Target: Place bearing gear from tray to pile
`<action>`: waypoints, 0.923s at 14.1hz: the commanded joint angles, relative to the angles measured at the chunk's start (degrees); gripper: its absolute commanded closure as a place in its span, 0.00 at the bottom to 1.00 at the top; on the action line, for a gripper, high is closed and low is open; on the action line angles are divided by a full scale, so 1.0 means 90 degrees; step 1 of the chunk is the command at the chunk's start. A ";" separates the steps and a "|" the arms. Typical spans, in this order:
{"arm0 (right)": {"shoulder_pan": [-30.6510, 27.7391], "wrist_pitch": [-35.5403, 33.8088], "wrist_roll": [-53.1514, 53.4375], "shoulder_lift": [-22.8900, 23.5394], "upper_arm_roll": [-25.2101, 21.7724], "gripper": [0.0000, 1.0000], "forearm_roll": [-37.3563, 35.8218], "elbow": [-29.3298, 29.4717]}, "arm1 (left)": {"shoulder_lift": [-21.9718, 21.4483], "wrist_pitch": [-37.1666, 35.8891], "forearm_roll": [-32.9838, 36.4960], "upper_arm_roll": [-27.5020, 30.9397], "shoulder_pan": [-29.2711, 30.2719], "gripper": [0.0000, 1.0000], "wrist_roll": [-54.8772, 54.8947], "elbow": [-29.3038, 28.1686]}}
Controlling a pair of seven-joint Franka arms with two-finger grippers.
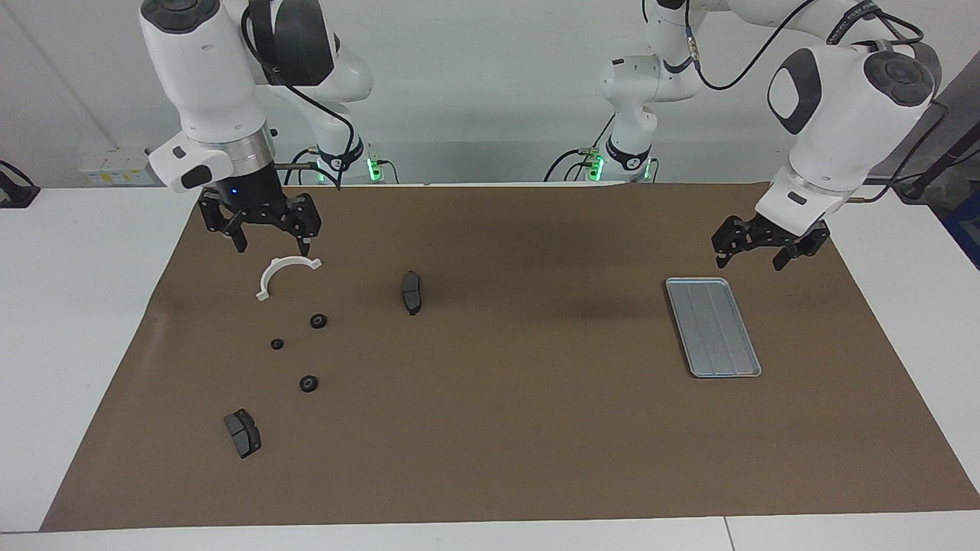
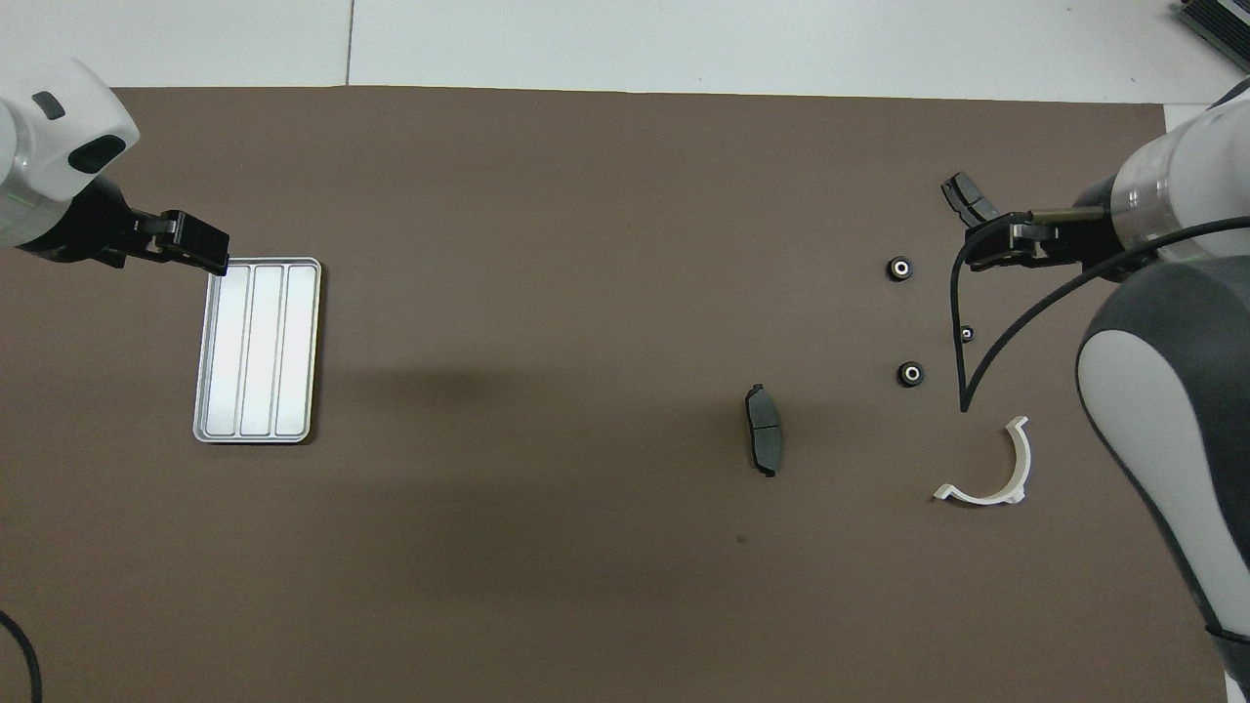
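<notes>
Brown matting covers the table, and on it, toward the left arm's end, lies the silver-grey ridged tray with nothing in it. Toward the right arm's end the pile is spread loose, with no container. Taking the smallest black gear as the centre of a clock face in the facing view, the white half-ring bracket lies at about 12 o'clock, a bearing gear at 2 o'clock, a second bearing gear at 5 o'clock, and a dark grey brake pad at about 7 o'clock, farthest from the robots. Another brake pad lies apart from the rest at 2 o'clock, more toward the middle of the matting.

Neither gripper holds anything. The right gripper hangs raised in the air over the matting near the brake pad farthest from the robots — its fingers spread apart and pointing down, clear of every part. The left gripper waits in the air at about 1 o'clock from the tray in the facing view, over the matting by the tray's end farthest from the robots — its fingers likewise apart, touching nothing.
</notes>
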 commanded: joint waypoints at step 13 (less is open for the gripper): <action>0.0639 -0.1212 -0.0478 -0.0456 -0.0937 0.00 0.0270 0.0060 | -0.0230 0.0156 -0.0055 0.0063 -0.0064 0.00 0.0046 -0.0306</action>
